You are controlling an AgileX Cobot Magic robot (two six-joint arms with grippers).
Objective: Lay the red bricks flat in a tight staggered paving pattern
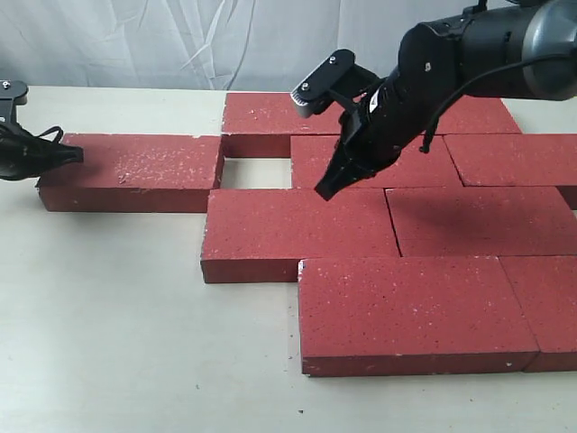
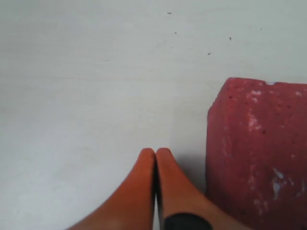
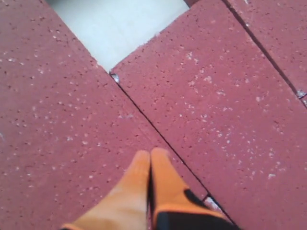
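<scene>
Several red bricks lie flat in staggered rows on the pale table. One brick lies at the left, a bare gap between it and the next brick in its row. My left gripper is shut and empty, its tip by that brick's left end; its orange fingers are pressed together above the table. My right gripper is shut and empty, hovering over the seam between the front-left brick and the middle brick. Its fingertips sit above that seam.
A grey cloth backdrop hangs behind the table. The right arm reaches over the back bricks. The nearest brick lies at the front, with bare table left of it.
</scene>
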